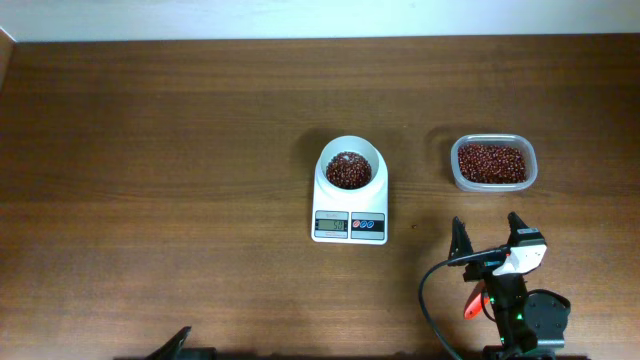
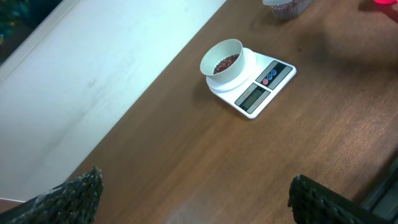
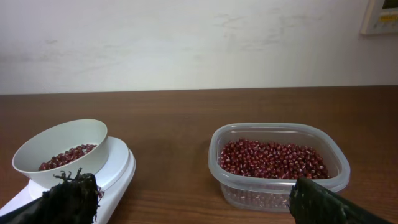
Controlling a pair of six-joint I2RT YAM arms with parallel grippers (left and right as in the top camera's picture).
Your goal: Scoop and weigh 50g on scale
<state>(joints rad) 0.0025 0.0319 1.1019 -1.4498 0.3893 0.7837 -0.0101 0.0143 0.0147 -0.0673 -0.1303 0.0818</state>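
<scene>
Overhead, scale (image 1: pixel 350 206) central, tub (image 1: pixel 454 165) well apart to its right

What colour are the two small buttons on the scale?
On the scale, the buttons are red and blue; left wrist view shows best.

Your right tool (image 3: pixel 196 202) sat low over the counter (image 3: pixel 174 112), jaws spread wide with nothing between them. Its dark fingers (image 3: pixel 71 199) showed only at the two bottom corners. Left side: you had the white scale (image 3: pixel 118 171), its round bowl (image 3: pixel 62 143) holding a shallow layer of reddish-brown beans (image 3: pixel 65 157). Right side, apart from the scale: a clear tub (image 3: pixel 280 190), upright, carrying a fuller bean heap (image 3: pixel 270 158). Pale wall (image 3: pixel 186 43) behind.
</scene>
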